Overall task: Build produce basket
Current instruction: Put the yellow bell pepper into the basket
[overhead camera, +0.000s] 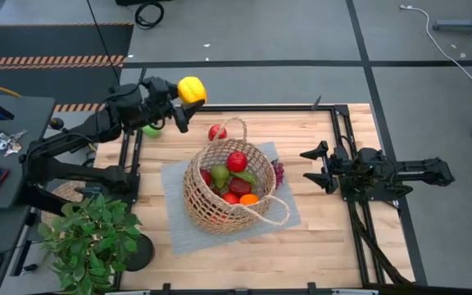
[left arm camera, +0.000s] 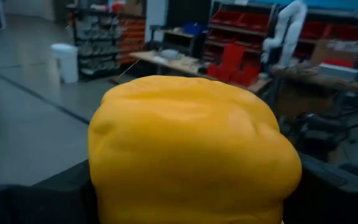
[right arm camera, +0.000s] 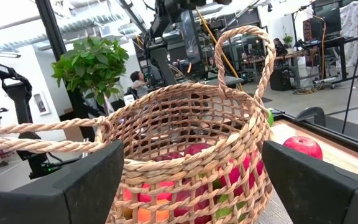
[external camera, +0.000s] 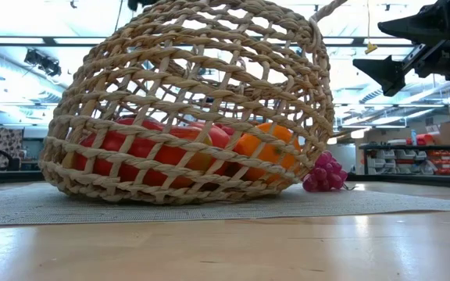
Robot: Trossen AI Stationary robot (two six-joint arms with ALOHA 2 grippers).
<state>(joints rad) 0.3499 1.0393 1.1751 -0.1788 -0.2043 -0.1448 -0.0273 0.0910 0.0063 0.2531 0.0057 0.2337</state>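
Basket [overhead camera: 220, 201] mid-bench on the grey mat [overhead camera: 170, 176], stuffed with produce [overhead camera: 236, 161] | left gripper [overhead camera: 188, 92] up past the far-left corner, pinching a yellow pepper [overhead camera: 191, 88] | right gripper [overhead camera: 318, 168] by the right edge, fingers spread, holding nothing | red apple [overhead camera: 216, 132] sitting behind the basket

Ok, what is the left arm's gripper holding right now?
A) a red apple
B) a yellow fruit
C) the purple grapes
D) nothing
B: the left gripper is closed on a yellow fruit at the table's far edge, away from the basket, and that fruit fills the left wrist view.
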